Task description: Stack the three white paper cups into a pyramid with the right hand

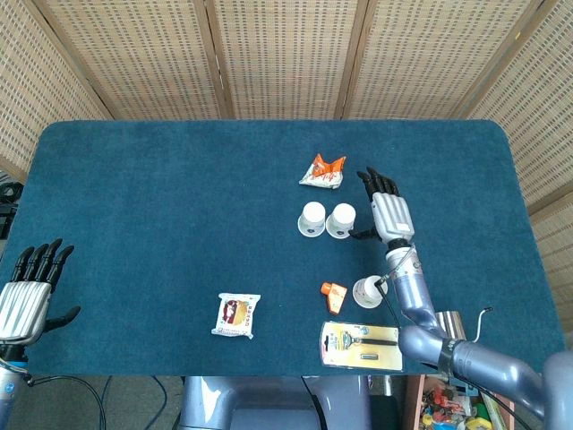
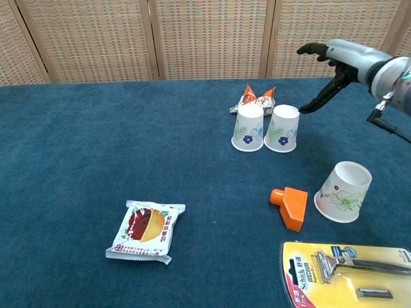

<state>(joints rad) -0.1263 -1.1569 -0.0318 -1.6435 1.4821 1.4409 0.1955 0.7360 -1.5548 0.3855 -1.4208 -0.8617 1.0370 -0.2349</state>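
- Two paper cups (image 2: 264, 128), upside down and touching, are seen side by side mid-table.
- Third cup (image 2: 343, 192) is set apart, nearer the robot, beside an orange block (image 2: 290, 206).
- Right hand (image 1: 390, 213) is held spread, empty, just right of the pair.
- Left hand (image 1: 29, 296) is held spread at the table's edge.

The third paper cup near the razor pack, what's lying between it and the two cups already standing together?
Only bare blue cloth, per the chest view; the orange block sits left of the third cup.
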